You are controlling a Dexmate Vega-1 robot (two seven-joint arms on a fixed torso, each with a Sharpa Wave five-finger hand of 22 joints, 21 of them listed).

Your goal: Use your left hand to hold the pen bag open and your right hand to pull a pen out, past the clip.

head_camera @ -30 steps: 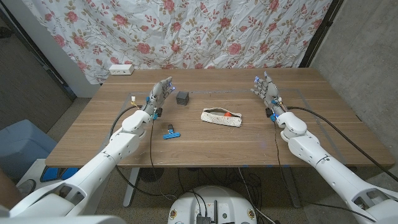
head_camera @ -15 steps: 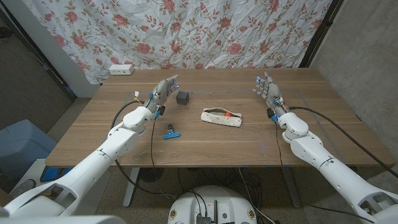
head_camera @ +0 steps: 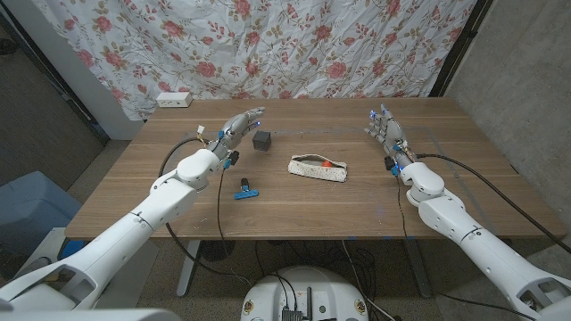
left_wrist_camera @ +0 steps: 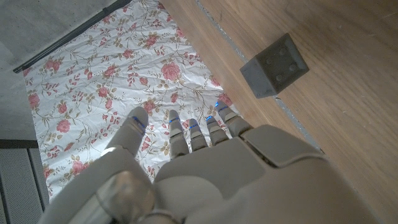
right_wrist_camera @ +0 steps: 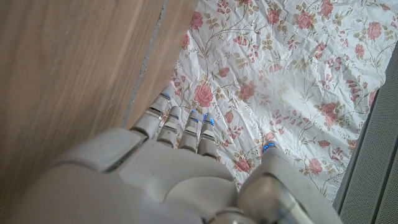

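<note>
1. Pen bag (head_camera: 318, 168), a pale, long fabric pouch with a small orange-red piece showing at its top edge, is lying near the middle of the wooden table (head_camera: 294, 209), between the two hands and touched by neither.
2. Judging by that orange-red piece, a pen end or clip is peeking out; the rest of the contents are hidden.
3. Left hand (head_camera: 234, 132) is hovering with fingers spread, holding nothing, close beside a small dark grey cube (head_camera: 260, 140) and well apart from the bag.
4. Right hand (head_camera: 386, 132) is standing raised, fingers apart and gripping nothing, off the bag's other end.
5. To do this well, the left hand is needing to pass the cube and pin the bag's mouth wide before the right reaches in.
6. A blue-and-black clip (head_camera: 244, 190) is lying on the table nearer the robot.
</note>
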